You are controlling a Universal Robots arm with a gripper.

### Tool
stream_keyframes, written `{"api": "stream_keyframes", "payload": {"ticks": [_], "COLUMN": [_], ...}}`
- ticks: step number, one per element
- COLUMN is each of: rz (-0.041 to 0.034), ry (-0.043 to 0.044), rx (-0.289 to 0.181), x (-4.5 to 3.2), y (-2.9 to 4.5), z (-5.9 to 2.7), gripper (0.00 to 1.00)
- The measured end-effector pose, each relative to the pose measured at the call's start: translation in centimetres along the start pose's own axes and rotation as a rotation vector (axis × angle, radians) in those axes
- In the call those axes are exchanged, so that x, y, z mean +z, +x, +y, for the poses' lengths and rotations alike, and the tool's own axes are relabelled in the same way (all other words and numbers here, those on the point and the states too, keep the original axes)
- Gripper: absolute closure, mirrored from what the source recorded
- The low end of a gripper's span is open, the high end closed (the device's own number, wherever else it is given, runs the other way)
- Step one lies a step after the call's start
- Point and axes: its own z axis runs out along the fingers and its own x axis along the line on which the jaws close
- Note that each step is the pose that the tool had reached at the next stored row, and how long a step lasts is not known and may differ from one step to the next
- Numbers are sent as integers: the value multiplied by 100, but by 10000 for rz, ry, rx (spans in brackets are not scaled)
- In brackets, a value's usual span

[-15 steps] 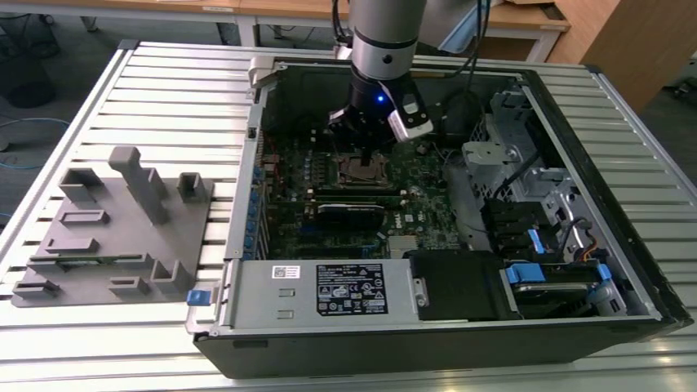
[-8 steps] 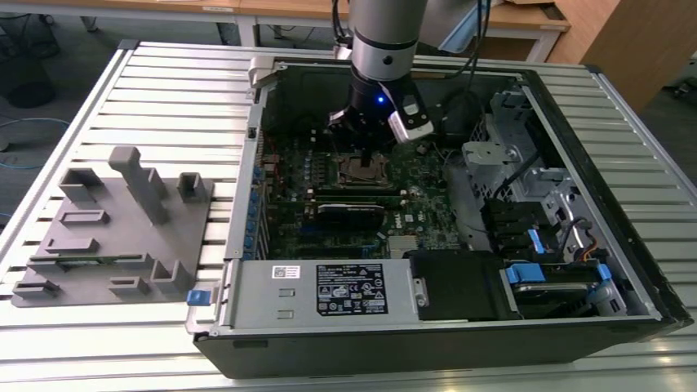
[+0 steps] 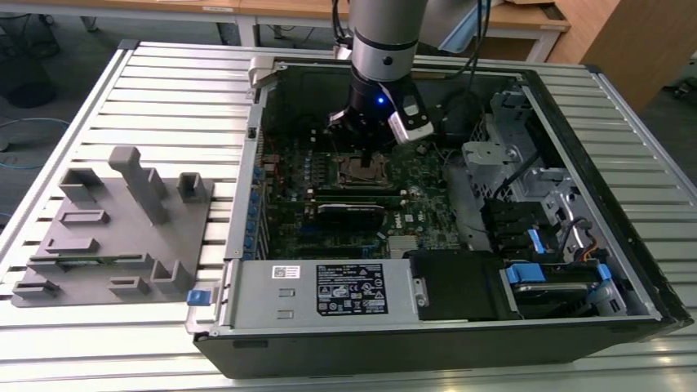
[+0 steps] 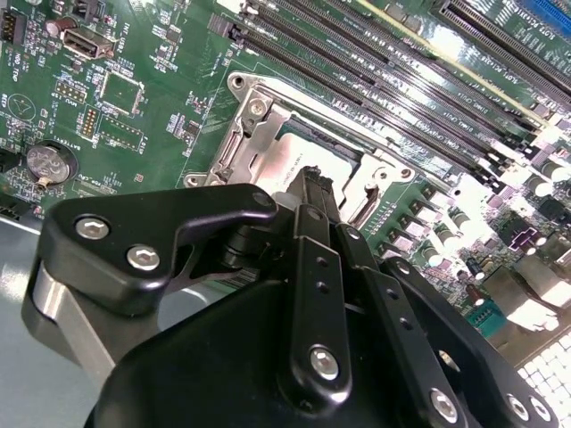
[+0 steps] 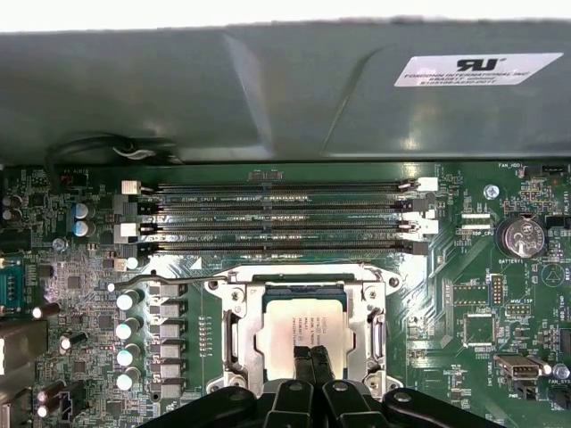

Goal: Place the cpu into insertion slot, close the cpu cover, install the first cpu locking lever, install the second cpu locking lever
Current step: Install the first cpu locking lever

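The hand [image 5: 312, 353], fingers [image 5: 302, 370] pinched together (nothing held), hangs over the cpu [image 5: 303, 323] inside the lowered cpu cover [image 5: 234, 343].

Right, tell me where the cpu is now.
In the first wrist view the cpu lies framed by the cpu cover, between the long memory slots and the tool.

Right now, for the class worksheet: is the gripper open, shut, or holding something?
Gripper: shut, holding nothing that can be seen, poised just over the cpu.
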Motion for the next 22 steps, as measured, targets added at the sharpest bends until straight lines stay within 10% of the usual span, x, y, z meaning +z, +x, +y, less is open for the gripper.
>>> {"api": "stream_keyframes", "payload": {"ticks": [22], "rz": [-2], "ry": [-4], "rx": [0], "x": [-220], "y": [-2], "z": [3], "gripper": [89]}}
